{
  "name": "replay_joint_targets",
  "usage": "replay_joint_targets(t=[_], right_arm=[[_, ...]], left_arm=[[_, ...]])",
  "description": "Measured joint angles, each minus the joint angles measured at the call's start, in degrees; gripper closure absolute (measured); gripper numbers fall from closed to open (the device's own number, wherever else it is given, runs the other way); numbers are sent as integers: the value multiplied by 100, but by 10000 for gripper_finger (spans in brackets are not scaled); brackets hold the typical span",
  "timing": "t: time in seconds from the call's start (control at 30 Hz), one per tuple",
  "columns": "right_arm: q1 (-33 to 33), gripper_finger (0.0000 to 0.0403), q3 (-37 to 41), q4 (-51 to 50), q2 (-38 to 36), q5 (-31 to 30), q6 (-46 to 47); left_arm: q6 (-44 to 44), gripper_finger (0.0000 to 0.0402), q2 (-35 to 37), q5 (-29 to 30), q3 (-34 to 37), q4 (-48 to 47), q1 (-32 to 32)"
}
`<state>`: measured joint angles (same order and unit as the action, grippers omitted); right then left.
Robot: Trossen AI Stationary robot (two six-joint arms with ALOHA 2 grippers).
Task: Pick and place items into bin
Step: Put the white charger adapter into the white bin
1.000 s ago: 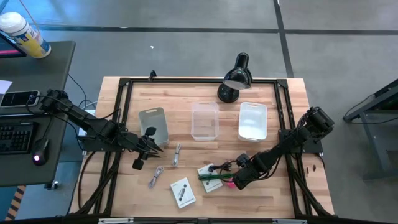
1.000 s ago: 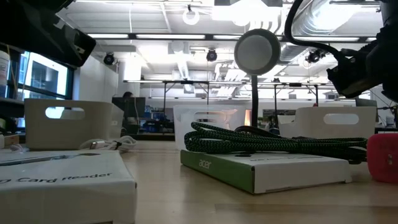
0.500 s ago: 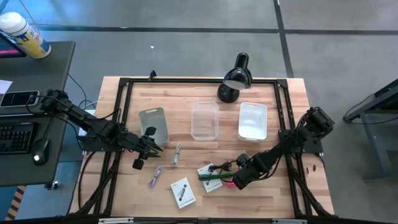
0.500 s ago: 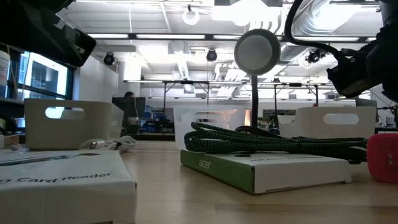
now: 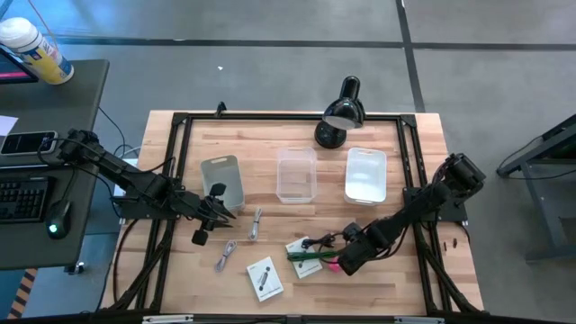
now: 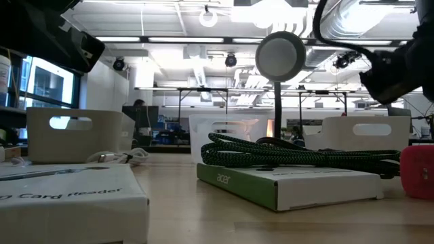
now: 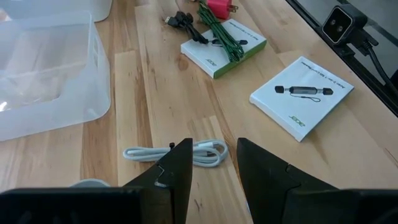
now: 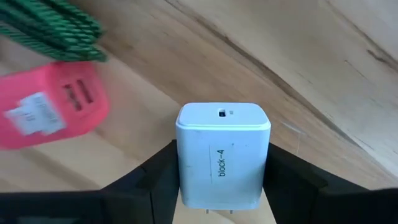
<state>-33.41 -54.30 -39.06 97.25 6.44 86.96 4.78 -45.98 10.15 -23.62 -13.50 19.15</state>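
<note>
Right gripper (image 8: 221, 186): clamped on the white charger block (image 8: 222, 155), one dark finger against each side, low over the near right part of the table (image 5: 270, 126).
White charger block: held upright between the fingers; its face with a small port points away from the wrist, its label "block-4" runs along its long axis, and two metal prongs show at the wrist end.
Pink charger (image 8: 50, 106): just beside the white block, lying on the wood, two ports facing sideways toward the white block.
Green braided cable (image 7: 221, 31): lies across the green-edged Acer box (image 7: 224, 46), one end by the pink charger; its long axis runs along the box's short side.
Black cable (image 7: 183, 22): near the box's far corner.
White card-reader box (image 5: 264, 278): flat near the front edge, printed stick running diagonally.
White cable (image 7: 174, 152): coiled on the wood just ahead of the left fingers.
Left gripper (image 7: 211, 177): fingers apart, holding nothing, beside the grey bin (image 5: 222, 180).
Clear bin (image 5: 296, 175), white bin (image 5: 365, 175): in a row to the right of the grey bin.
Desk lamp (image 5: 340, 112): behind the bins.
</note>
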Motion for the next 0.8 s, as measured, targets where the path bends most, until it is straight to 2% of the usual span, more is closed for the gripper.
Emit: replay_joint_targets(t=[0.23, 0.5, 0.67, 0.8], right_arm=[[4, 212, 0, 33, -519, -398, -12], [150, 212, 0, 376, -1219, -1069, -378], [423, 212, 0, 844, -1478, -1361, -929], [668, 212, 0, 1343, -1526, -1404, -1521]], left_arm=[[-23, 289, 0, 18, 0, 0, 1], [-47, 289, 0, 304, 0, 2, -2], [-11, 289, 0, 460, 2, 58, -2], [-2, 289, 0, 466, 4, 485, -2]])
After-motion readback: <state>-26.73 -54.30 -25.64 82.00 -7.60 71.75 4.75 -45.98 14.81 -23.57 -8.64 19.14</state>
